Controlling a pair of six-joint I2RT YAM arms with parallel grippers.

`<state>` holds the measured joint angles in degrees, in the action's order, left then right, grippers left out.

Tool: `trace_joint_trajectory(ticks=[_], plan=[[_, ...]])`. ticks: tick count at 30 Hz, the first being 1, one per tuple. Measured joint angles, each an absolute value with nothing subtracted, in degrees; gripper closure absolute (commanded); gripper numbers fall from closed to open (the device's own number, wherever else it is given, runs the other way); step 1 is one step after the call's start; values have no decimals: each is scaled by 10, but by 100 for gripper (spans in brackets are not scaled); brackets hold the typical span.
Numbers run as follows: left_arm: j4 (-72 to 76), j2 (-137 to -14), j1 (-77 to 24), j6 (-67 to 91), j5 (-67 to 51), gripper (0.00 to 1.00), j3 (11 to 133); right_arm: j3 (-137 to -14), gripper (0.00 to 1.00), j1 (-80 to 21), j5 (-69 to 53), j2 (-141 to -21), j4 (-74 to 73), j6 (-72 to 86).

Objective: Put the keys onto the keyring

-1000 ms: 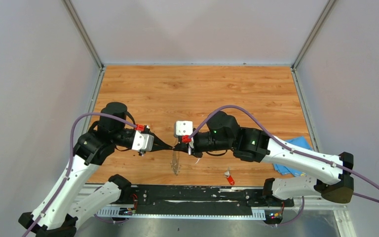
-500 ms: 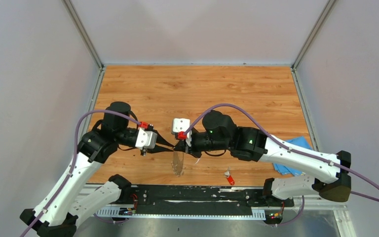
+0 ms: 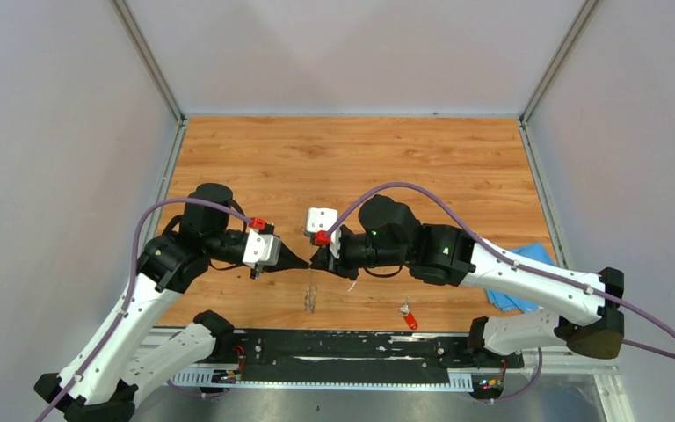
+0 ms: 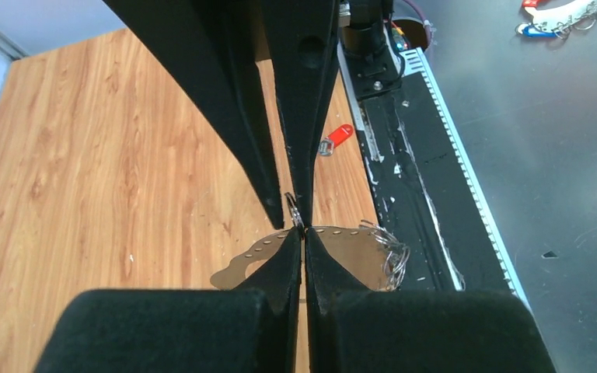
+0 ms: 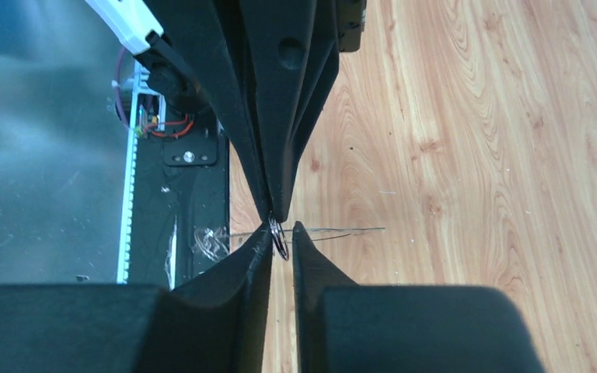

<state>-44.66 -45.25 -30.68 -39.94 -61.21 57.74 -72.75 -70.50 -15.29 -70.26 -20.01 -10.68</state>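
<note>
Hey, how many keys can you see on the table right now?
1. The red-headed key lies on the wooden table near its front edge, right of centre. No second one shows; it may be hidden.

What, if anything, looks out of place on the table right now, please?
The red-headed key lies alone by the table's near edge, off the keyring, which seems to hang from the shut left gripper. The blue cloth lies crumpled at the right edge.

A robotics lab test cell: wood-grain table (image 3: 360, 149) fenced by plain grey panels (image 3: 352, 53).
</note>
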Motion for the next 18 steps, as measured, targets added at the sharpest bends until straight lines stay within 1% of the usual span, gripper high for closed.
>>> trace_joint_trajectory(ticks=[3, 8, 13, 18], plan=[[-447, -452, -309, -396, -609, 100, 577, -726, 73, -705, -147, -695, -189, -98], [-447, -454, -310, -387, -611, 100, 577, -704, 64, -703, -128, -649, -157, -80], [-447, -445, -310, -390, -624, 100, 577, -662, 49, -700, -115, -599, -124, -62], [-448, -425, -310, -416, -640, 100, 577, -609, 45, -699, -125, -573, -91, -55]])
